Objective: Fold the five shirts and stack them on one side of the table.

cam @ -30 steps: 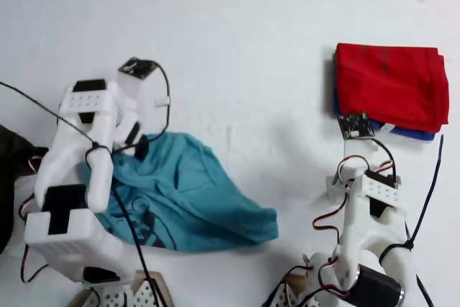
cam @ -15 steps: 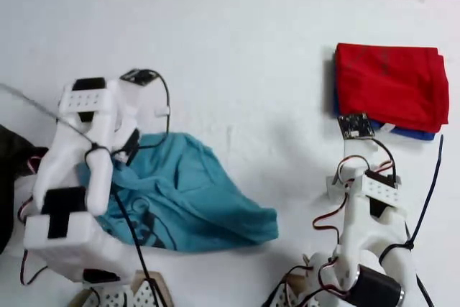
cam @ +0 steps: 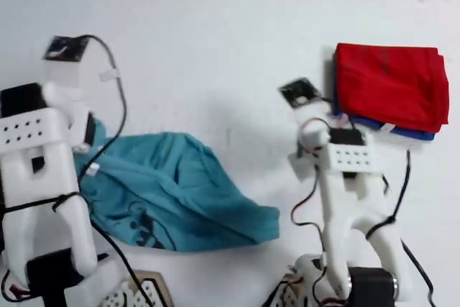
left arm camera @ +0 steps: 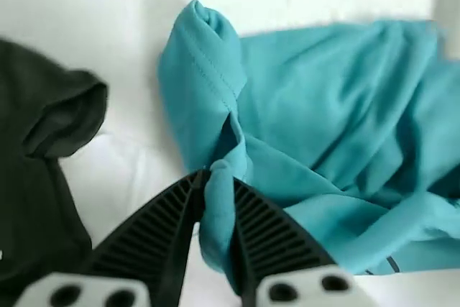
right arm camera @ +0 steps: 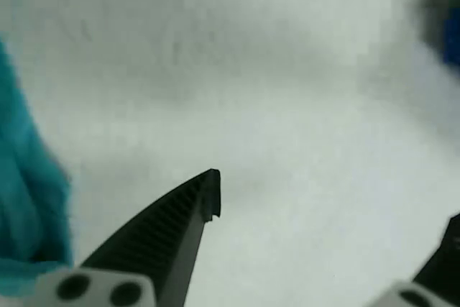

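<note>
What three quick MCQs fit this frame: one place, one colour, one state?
1. The folded red shirt lies:
A. on a folded blue shirt
B. on the floor
C. on a chair

2. The shirt in the left gripper is:
A. red
B. teal
C. yellow

3. The right gripper is:
A. shut on cloth
B. open
C. shut, empty

Key:
1 A: a blue edge shows under the red shirt in the high view.
2 B: the jaws pinch a fold of the teal shirt.
3 B: its fingers stand wide apart over the bare table.
</note>
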